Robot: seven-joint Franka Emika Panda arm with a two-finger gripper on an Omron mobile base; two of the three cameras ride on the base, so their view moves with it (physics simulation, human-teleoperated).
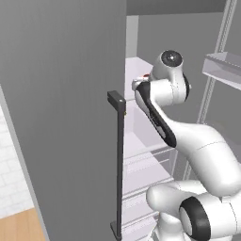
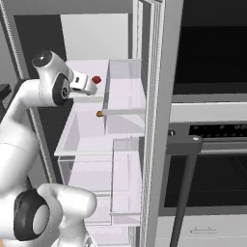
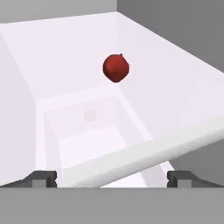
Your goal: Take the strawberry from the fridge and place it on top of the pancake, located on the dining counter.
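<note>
My claw is wide apart and points into the fridge so the strawberry can fit between.

Open shelf space separates the hand from the strawberry.

You are viewing a glossy white arm with rounded links, showing dark joint caps, a black stripe along the forearm, and a gripper carrying two small dark grey fingertips.
</note>
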